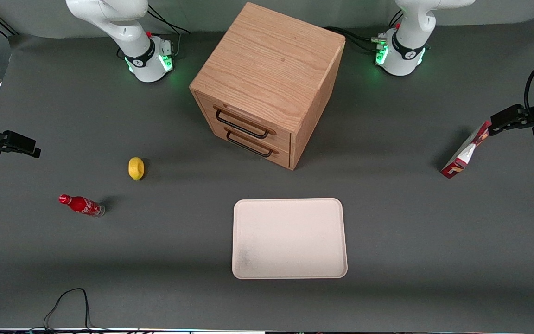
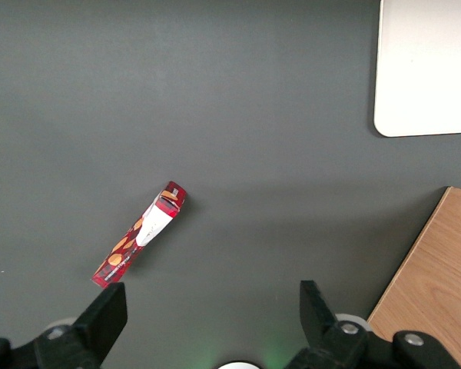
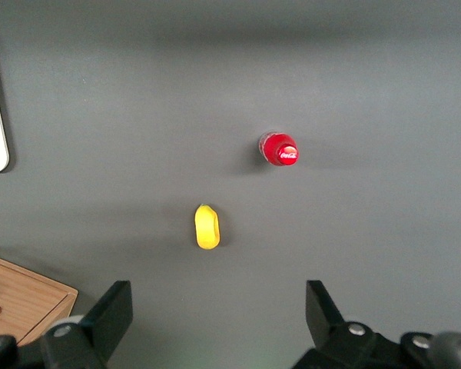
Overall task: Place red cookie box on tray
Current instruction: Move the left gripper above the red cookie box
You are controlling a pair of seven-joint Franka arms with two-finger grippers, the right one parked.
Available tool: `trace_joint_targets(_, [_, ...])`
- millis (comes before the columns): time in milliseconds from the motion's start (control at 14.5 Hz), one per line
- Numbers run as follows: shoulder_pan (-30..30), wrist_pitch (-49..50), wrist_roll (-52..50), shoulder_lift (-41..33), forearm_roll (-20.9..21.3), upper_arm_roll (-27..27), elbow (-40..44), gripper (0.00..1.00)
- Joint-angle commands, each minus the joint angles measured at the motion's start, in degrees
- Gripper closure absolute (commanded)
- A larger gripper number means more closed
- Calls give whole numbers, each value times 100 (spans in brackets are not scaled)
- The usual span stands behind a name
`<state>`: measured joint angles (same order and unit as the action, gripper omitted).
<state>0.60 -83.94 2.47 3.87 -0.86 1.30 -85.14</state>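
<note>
- Front view: my gripper [image 1: 493, 125] hangs over the working arm's end of the table, at about three o'clock from the wooden drawer cabinet [image 1: 267, 83].
- Red cookie box [image 1: 465, 150]: stands on a narrow edge on the grey table [image 1: 155, 260], tilted, well below my open fingertips; no contact.
- Cream tray [image 1: 289, 238]: bare, at six o'clock from the cabinet, nearer the camera, well apart from the box.
- Lemon [image 1: 136, 168] and red soda bottle [image 1: 81, 205]: toward the parked arm's end.
- Left wrist view: my fingers [image 2: 107, 311] stand wide apart, holding nothing. The box [image 2: 140, 234] lies well below one fingertip, apart from the tray's corner [image 2: 422, 69].
- Right wrist view: lemon [image 3: 207, 227], bottle [image 3: 280, 149].
</note>
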Motion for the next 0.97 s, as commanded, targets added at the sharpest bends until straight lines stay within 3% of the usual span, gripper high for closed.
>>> trace_joint_targets(0, [-25, 53, 43, -53, 77, -42, -47, 0])
trace_joint_targets(483, [-112, 36, 87, -149, 392, 54, -370, 0])
trace_joint_targets(897, [-1358, -1273, 1578, -1721, 534, 81, -2725, 0])
